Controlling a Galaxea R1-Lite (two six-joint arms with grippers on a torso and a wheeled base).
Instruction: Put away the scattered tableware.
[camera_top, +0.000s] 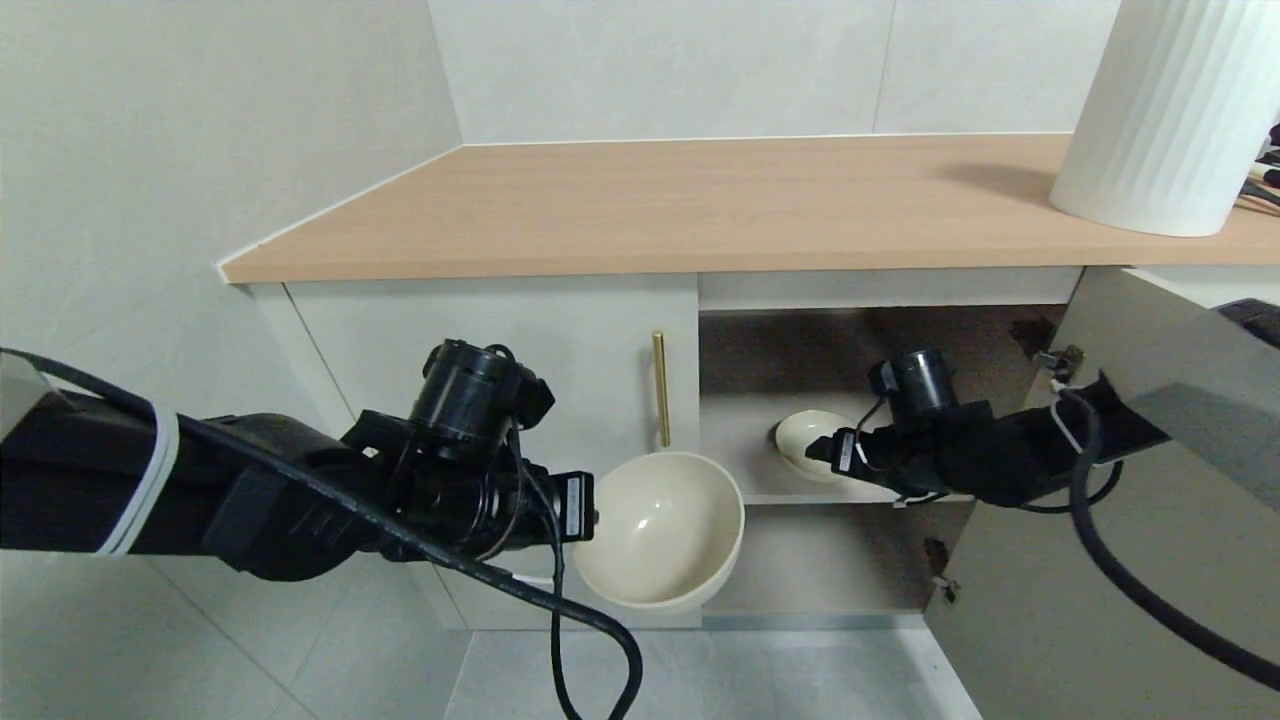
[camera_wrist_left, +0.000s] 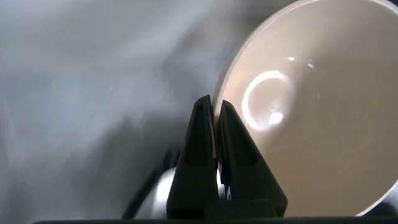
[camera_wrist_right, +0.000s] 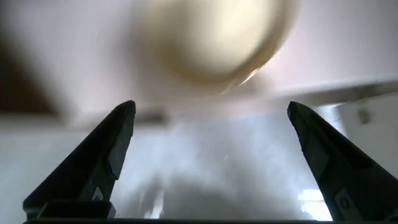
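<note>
the left gripper (camera_top: 592, 512) is clamped on the rim of a large cream bowl (camera_top: 668, 530), held tilted in front of the closed left cabinet door (camera_top: 500, 340). the right gripper (camera_wrist_right: 211, 112), jaws spread wide, sits just before a smaller bowl (camera_top: 800, 435) on the shelf (camera_top: 735, 460) inside the open cabinet, under the tabletop (camera_top: 650, 210).

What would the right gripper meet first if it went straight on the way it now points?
The right gripper would most likely meet the small cream bowl on the cabinet shelf first; it lies straight ahead, jaws open, though depth is unclear.
</note>
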